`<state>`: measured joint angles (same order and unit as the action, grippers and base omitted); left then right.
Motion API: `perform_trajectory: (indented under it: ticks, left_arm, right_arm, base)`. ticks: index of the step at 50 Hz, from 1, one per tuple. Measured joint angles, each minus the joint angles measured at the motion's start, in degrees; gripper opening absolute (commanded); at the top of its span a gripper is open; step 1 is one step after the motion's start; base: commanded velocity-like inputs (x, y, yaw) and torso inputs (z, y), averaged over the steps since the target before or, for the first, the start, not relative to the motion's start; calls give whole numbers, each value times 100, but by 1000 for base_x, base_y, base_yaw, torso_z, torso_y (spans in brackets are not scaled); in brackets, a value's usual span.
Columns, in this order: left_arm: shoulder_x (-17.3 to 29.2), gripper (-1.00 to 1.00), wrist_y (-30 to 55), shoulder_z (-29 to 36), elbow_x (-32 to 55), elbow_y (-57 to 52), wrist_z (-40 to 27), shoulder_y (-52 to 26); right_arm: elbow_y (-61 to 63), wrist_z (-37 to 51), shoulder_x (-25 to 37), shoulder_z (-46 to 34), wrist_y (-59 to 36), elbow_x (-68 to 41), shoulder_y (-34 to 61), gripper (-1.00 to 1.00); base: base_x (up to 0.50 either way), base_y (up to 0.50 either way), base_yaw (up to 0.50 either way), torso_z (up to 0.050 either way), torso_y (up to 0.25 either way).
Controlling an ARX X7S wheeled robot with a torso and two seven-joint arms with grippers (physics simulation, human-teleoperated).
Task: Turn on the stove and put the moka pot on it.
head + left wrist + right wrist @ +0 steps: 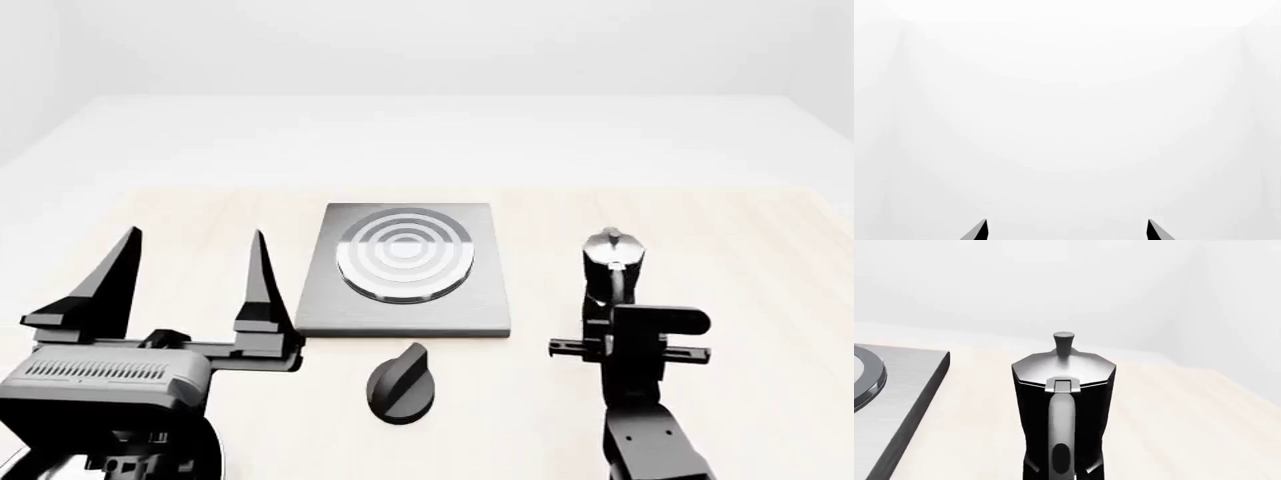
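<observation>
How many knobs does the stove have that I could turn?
1. The single black knob sits on the table just in front of the stove, between the two arms. None other shows; nothing seems hidden.

Pale wooden table (pixel 747 240), white walls (pixel 427 40).

A small, tall black moka pot (pixel 1063 405) with a faceted silver lid and a knob on top is seen upright on a pale wooden table (pixel 1187 430), its curved handle turned toward the camera. A flat dark-grey stove slab (pixel 901 390) lies beside it, apart from it.
</observation>
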<state>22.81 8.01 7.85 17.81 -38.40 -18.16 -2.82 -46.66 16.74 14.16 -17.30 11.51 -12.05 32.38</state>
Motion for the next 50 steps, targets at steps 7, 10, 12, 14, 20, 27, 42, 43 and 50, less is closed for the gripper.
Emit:
perform_trajectory:
  ticks: [7, 10, 12, 14, 20, 27, 42, 43, 50]
  left_arm:
    - [2, 100, -39, -1, 12, 12, -5, 24]
    - [1, 100, -70, -1, 15, 31, -1, 37]
    - [1, 100, -92, -4, 19, 43, 1, 49]
    - [3, 100, -112, -8, 23, 52, 1, 62]
    - [12, 100, -154, -24, 33, 59, -5, 101]
    - [21, 100, -162, -22, 39, 66, -16, 101]
    - [42, 100, -144, -7, 62, 67, -41, 87]
    - [43, 100, -148, -9, 64, 70, -42, 89]
    - [53, 100, -168, -9, 74, 103, -42, 91]
  right_arm:
    - [668, 72, 96, -91, -409, 12, -65, -100]
    - [946, 88, 119, -149, -634, 38, -4, -100]
    - [1110, 95, 124, -189, -774, 59, 53, -100]
    - [1220, 98, 117, -231, -884, 85, 123, -100]
    - [1445, 86, 63, -359, -1133, 157, 337, -100]
    - [1506, 2, -69, -477, -1247, 173, 622, -100]
    - [-632, -346, -701, -543, -214, 159, 1979, -100]
    - [-856, -362, -748, -552, -98, 176, 2088, -100]
    - [-1938, -408, -997, -581, 387, 289, 2681, -100]
  base:
    - [0, 0, 0, 0, 1]
    - [0, 0, 0, 0, 0]
    - [0, 0, 0, 0, 0]
    - [0, 0, 0, 0, 5]
    - [0, 0, 0, 0, 0]
    - [0, 0, 0, 0, 1]
    - [0, 0, 0, 0, 1]
    - [0, 0, 0, 0, 0]
    - [0, 0, 0, 0, 1]
